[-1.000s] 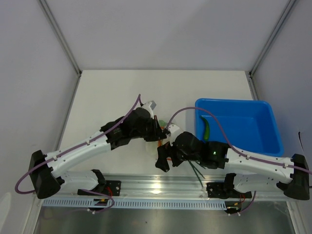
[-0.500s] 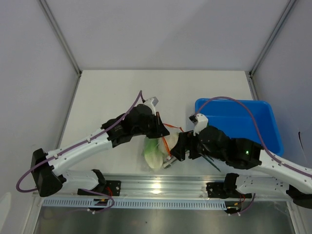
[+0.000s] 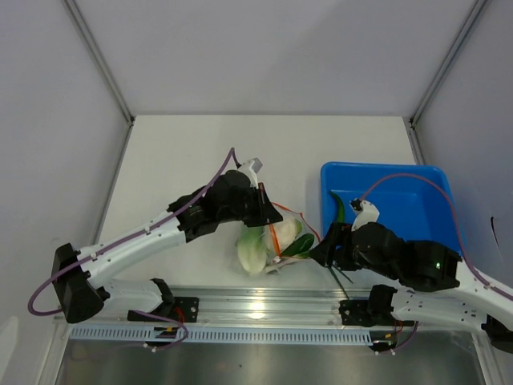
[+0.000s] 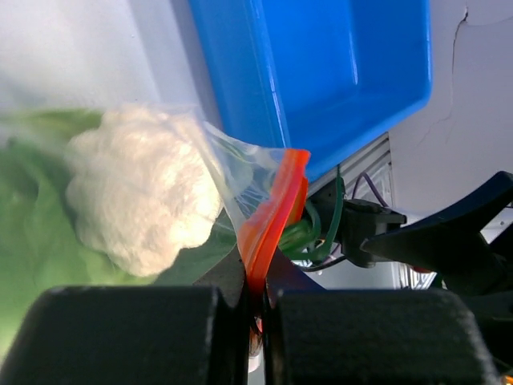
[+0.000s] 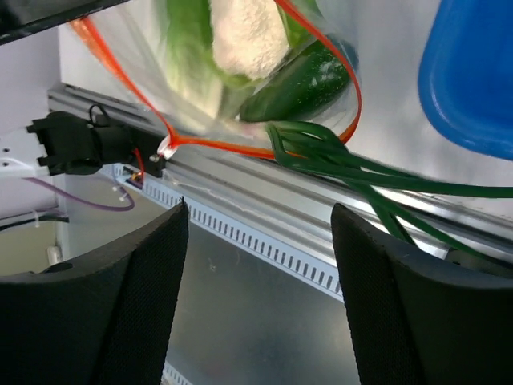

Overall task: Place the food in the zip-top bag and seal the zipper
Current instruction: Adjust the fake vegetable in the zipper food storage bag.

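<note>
From above, the left pincer (image 3: 271,218) is clenched on the zipper (image 3: 273,235) of the bag (image 3: 268,250). The bag sits at the near edge of the worktop (image 3: 184,152), between the two pincers. Inside it show a pale leafy piece (image 3: 252,250), a white lump (image 3: 286,232) and a dark green piece (image 3: 298,245). The right pincer (image 3: 318,255) is just beside the bag's mouth, with green stalks (image 3: 341,277) trailing below it. A blue bin (image 3: 401,212) to the right holds one green pod (image 3: 340,211). The left wrist view has the fingers (image 4: 136,337) pressed together on the orange-red zipper (image 4: 268,224), the white lump (image 4: 144,200) behind clear plastic and the bin (image 4: 321,72) beyond. The right wrist view shows its pincer (image 5: 258,241) released, nothing between the fingers (image 5: 120,305). The bag (image 5: 136,48) is above them, and the green stalks (image 5: 361,172) lie outside its mouth across the rail (image 5: 232,188).
</note>
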Robot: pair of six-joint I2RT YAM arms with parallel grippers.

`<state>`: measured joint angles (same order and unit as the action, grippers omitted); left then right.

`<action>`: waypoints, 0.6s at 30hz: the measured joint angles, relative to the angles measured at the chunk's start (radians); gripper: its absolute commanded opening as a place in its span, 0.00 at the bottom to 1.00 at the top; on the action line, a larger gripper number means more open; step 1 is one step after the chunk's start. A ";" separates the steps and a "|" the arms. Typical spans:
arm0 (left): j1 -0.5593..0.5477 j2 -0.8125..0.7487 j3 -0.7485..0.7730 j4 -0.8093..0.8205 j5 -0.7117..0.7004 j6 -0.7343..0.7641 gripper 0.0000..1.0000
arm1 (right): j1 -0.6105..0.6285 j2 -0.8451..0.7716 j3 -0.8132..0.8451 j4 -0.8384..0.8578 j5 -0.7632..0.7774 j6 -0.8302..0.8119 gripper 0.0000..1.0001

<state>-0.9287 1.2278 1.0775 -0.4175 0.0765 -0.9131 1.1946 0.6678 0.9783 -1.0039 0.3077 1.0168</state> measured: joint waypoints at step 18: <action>0.000 -0.083 -0.019 0.010 0.022 -0.014 0.00 | -0.469 0.184 0.104 0.023 -0.202 -0.301 0.43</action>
<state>-0.9287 1.1446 1.0584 -0.4080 0.0982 -0.9268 0.7258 0.8520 1.0821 -0.9813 0.1055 0.7162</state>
